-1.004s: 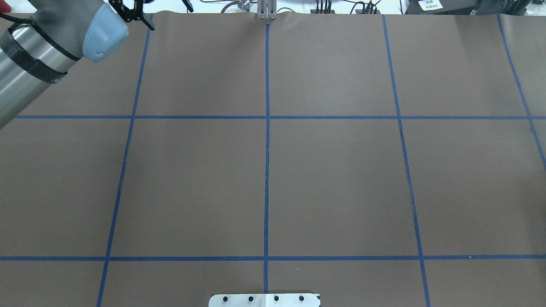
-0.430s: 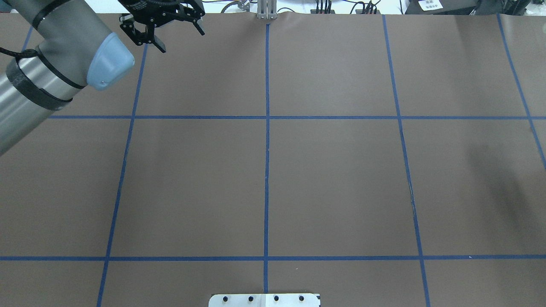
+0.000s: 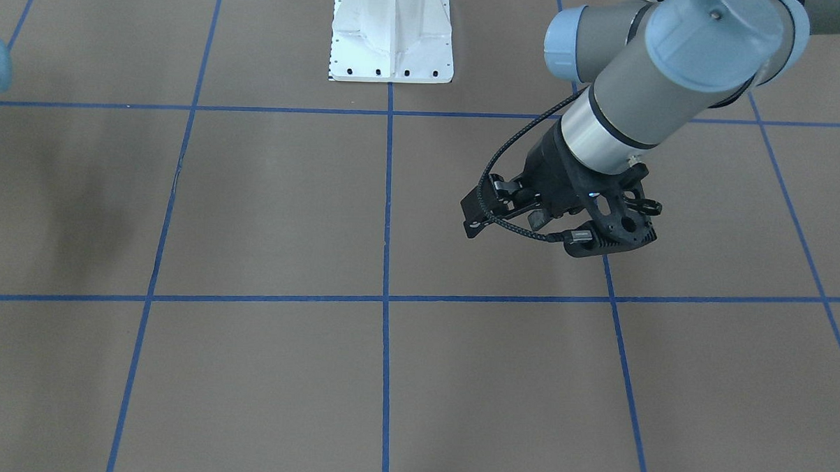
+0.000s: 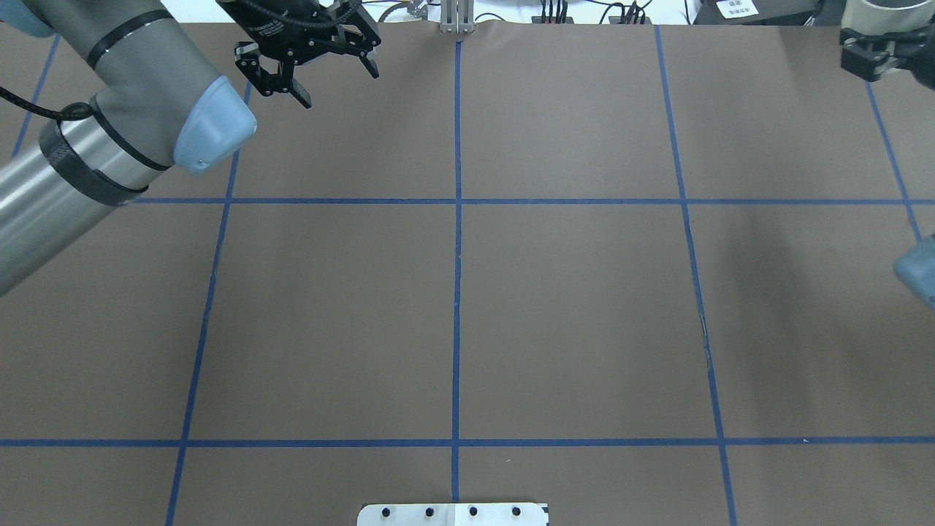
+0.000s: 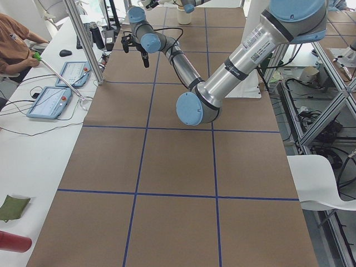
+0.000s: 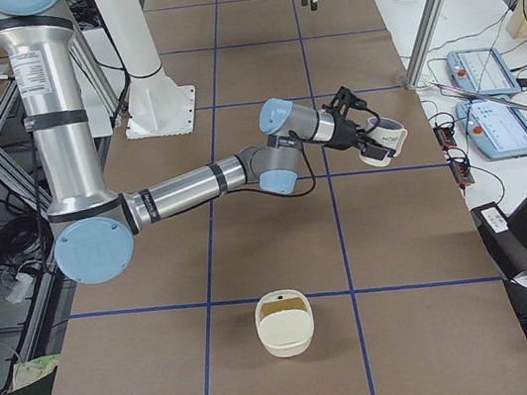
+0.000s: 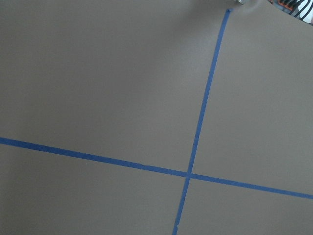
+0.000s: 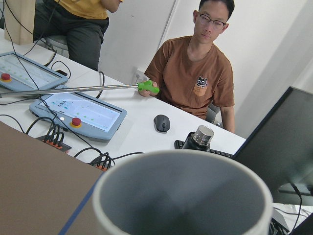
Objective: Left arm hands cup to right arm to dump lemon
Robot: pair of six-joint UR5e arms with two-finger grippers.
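In the exterior right view my right gripper (image 6: 370,140) is shut on the cup (image 6: 391,145), a white mug that it holds on its side above the table, on the side near the tablets. The right wrist view looks into the cup's (image 8: 183,196) grey inside, and no lemon shows there. From overhead the right gripper (image 4: 876,55) and cup (image 4: 887,14) sit at the top right corner. My left gripper (image 4: 332,77) hangs open and empty over the far left of the table, also seen from the front (image 3: 542,230). I cannot place the lemon for certain.
A white bowl (image 6: 286,324) stands on the table near the right end, with a yellow-green tint inside. The white robot base (image 3: 392,32) is at the middle near edge. Beyond the far edge are tablets (image 8: 78,110), cables and seated people (image 8: 195,73).
My left arm has swung further into view and to the right, its gripper still open. The right arm has come into view at the overhead view's right edge with the cup.
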